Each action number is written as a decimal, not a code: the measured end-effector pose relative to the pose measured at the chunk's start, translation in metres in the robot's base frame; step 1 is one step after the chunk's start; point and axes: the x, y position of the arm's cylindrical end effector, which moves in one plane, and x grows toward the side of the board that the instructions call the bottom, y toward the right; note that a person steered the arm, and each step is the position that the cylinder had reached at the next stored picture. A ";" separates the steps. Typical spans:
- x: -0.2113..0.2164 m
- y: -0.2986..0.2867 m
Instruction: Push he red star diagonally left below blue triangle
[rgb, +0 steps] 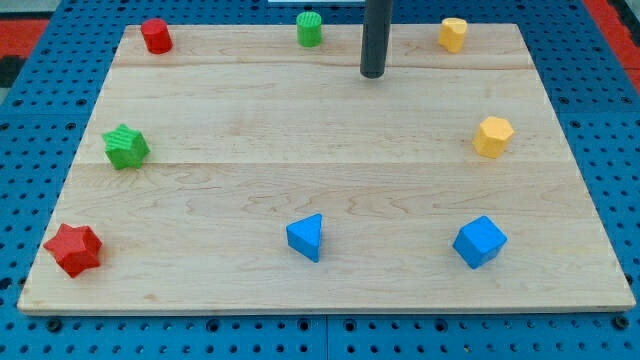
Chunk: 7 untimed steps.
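Pale wood bench (330, 140), planked, set on a blue pegboard; eight blocks spread near its edges, middle left bare.

Item 1: red star (73, 249), the view's bottom-left corner, close to the edge. The task's thing, untouched.

Item 2: blue triangle (306, 237), bottom centre, well apart from the star to its right. The goal spot lies down-left of it, so the star looks to need a push mostly rightward, kept near the bottom edge.

Item 3: blue cube (480, 241), bottom right.

Items 4–5: yellow blocks, one at top right (453, 34), one at the right edge (493, 136).

Items 6–7: green star (126, 146) at left; green cylinder (310, 29) at top.

Item 8: red cylinder (155, 36), top left.

Tool: dark rod, no gripper fitted, so nothing to open or close. Its tip (372, 74) stands at top centre between the green cylinder and the upper yellow block, touching neither, far from the star. Judged: approach not yet begun; the tip would need to reach the star's left side.
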 end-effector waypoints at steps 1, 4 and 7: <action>0.036 -0.005; 0.147 -0.090; 0.258 -0.027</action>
